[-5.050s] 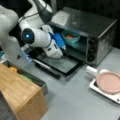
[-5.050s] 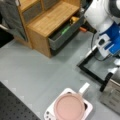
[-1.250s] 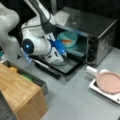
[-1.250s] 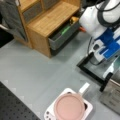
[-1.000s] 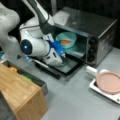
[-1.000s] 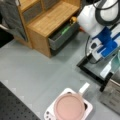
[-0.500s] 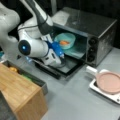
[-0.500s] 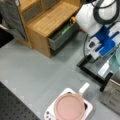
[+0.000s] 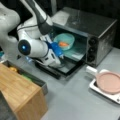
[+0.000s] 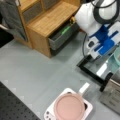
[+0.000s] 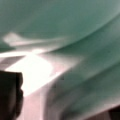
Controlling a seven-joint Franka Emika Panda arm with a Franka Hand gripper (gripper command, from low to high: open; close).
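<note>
1. Reaching into the open toaster oven [image 9: 100, 32] with the gripper [image 9: 58, 51], blue parts showing at the mouth of the cavity, just beside the teal bowl [image 9: 64, 41].
2. Sitting inside the oven, on its rack: that teal bowl, with an orange object [image 9: 63, 44] in it (what kind, cannot tell).
3. Hanging down flat in front of the cavity: the oven door [image 9: 62, 67], with the arm's white wrist over it; seen again from above in a front view, blue gripper [image 10: 106, 45] beside the bowl's rim [image 10: 115, 60].
4. Filling the wrist view almost wholly: the teal bowl wall [image 11: 75, 30], very close, with a dark finger [image 11: 10, 95] at the lower left edge. Finger spread cannot be told; contact with the bowl cannot be told either.
5. Standing apart at a front view's right: a pink pan [image 9: 110, 81] on a white cooktop [image 9: 100, 88].
6. Lying at a front view's left: a wooden cabinet [image 9: 20, 95] with an open drawer [image 9: 30, 77].
</note>
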